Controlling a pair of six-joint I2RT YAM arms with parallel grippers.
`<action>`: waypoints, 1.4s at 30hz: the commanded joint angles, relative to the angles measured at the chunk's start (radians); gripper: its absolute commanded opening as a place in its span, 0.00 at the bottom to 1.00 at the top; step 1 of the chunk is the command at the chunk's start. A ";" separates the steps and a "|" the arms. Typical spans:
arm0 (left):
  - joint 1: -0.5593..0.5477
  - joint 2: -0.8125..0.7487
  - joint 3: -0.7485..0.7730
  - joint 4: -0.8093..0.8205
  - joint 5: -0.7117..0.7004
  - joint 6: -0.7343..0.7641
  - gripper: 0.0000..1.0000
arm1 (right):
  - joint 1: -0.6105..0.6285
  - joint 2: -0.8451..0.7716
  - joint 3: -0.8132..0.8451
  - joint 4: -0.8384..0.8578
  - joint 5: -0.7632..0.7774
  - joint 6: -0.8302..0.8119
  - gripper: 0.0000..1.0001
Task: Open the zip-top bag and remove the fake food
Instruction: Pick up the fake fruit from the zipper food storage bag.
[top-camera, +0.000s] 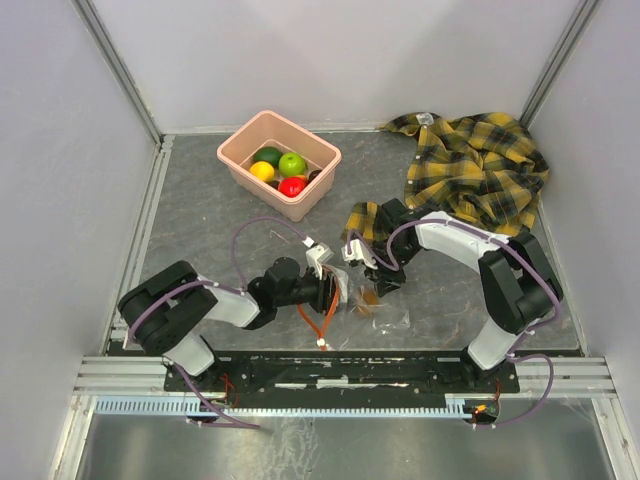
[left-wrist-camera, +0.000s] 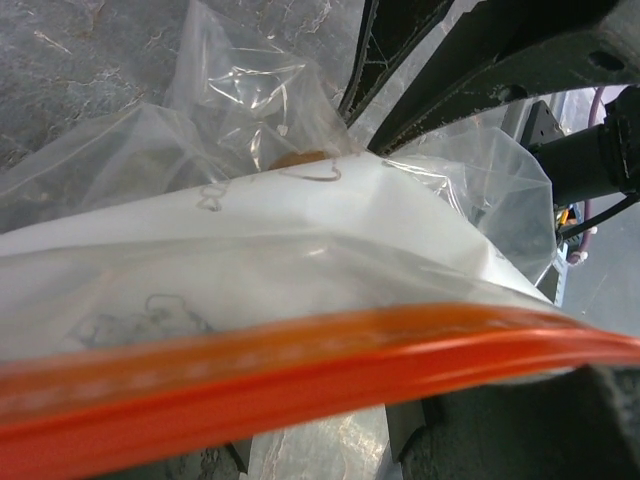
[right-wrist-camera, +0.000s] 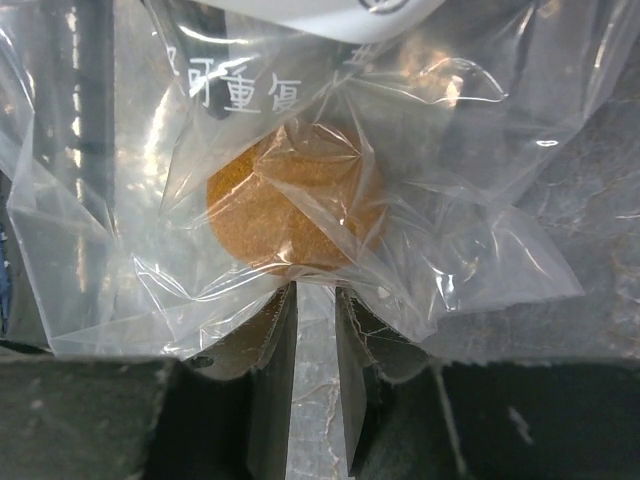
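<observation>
Robot arms meet over a clear zip-top bag (top-camera: 385, 315) at the near middle of a grey worktop (top-camera: 200, 230). Reaching in from the left, the left hand (top-camera: 328, 285) sits against the bag's left end. The orange-red zip strip (left-wrist-camera: 300, 375) runs right across its wrist camera's view and loops down toward the near edge in the overhead view. Whether that hand is clamped on the strip or standing apart cannot be told.

Farther back and left of centre, a pink tub (top-camera: 290, 207) holds at least five fake fruits: dark green (top-camera: 267, 156), light green (top-camera: 292, 164), yellow-orange (top-camera: 262, 171), red and a dark purplish one. A brown fake fruit (right-wrist-camera: 295, 205) lies inside the bag, wrapped in crinkled film just beyond the right hand's fingertips.

The right hand (right-wrist-camera: 315, 295), arriving from the right, is drawn narrow, with the bag's film lying just beyond its fingertips (right-wrist-camera: 280, 340).

At the far right, a yellow-and-black plaid shirt (top-camera: 480, 165) lies crumpled, one end trailing to just beside the right arm.
</observation>
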 joint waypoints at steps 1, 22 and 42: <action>-0.010 0.017 -0.004 0.089 -0.021 -0.007 0.55 | 0.009 0.008 0.045 -0.074 -0.020 -0.003 0.30; -0.049 0.093 -0.003 0.140 0.013 -0.110 0.71 | 0.037 0.051 0.078 -0.133 0.000 0.023 0.35; -0.105 0.172 -0.084 0.380 -0.082 -0.243 0.72 | 0.035 0.146 0.134 -0.203 -0.086 0.301 0.30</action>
